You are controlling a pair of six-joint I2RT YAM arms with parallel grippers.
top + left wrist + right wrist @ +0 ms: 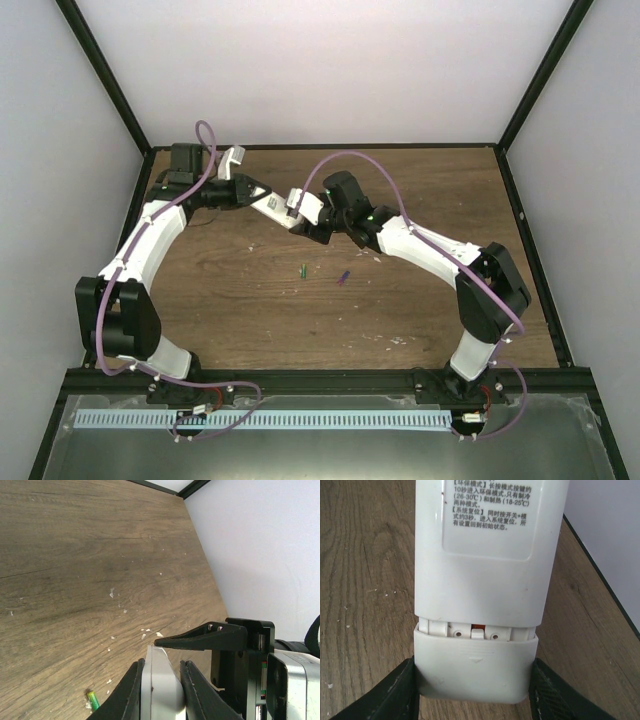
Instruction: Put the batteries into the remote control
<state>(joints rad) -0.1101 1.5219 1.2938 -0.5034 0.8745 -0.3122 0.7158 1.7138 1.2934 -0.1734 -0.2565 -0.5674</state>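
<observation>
Battery cover (475, 675), likely slick, sits clamped in our right pincer (475, 697); opposite it, our left pincer (162, 690) squeezes the seemingly light, stiff remote control (485, 555) by its front and back faces

— Where is the remote control (277, 205) kept?
— It is held above the back of the tabletop (250, 310), between the two arms. One end is gripped by the left end effector (257, 198), the other by the right end effector (300, 213).
— And the battery cover (475, 675)?
— It is seated at the remote's right end, pressed between the right fingers (555, 702), with a gap left toward the body.
— What is laid below?
— The left-hand battery (303, 269) and the right-hand battery (343, 277) are laid on the tabletop, nearer the bases, close together but apart.
</observation>
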